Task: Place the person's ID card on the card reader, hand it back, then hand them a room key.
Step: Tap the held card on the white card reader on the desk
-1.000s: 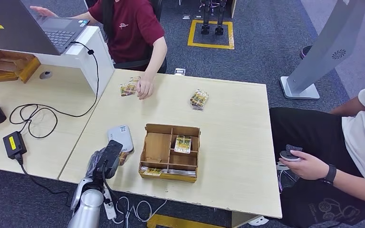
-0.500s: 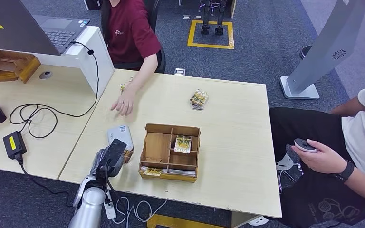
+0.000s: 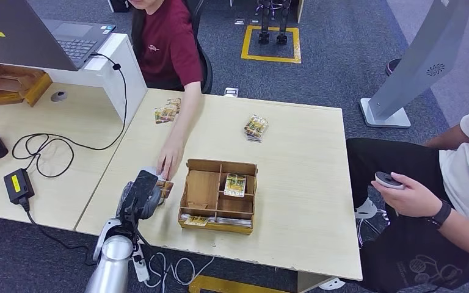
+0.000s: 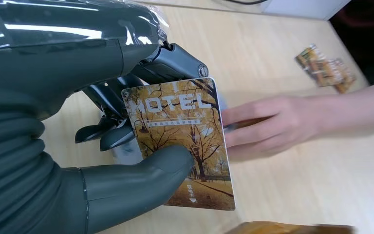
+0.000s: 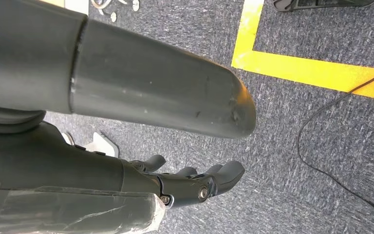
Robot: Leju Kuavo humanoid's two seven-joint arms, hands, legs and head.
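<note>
step: holding the card | left hand [image 4: 126, 141] pinches card [image 4: 182, 141] above tabletop [image 3: 305, 159] | person's hand [image 4: 268, 126] is on the white device behind it | right hand [image 5: 195, 183] empty, fingers apart | advice: hold steady, release once they pull

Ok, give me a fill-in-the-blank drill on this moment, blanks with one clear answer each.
1. The left hand holds a card printed with the word ____.
2. The person's hand is close to the robot's ____ hand.
3. The wooden organizer sits on the ____.
4. The right hand hangs above the ____.

Missing words: MOTEL; left; table; floor
</note>
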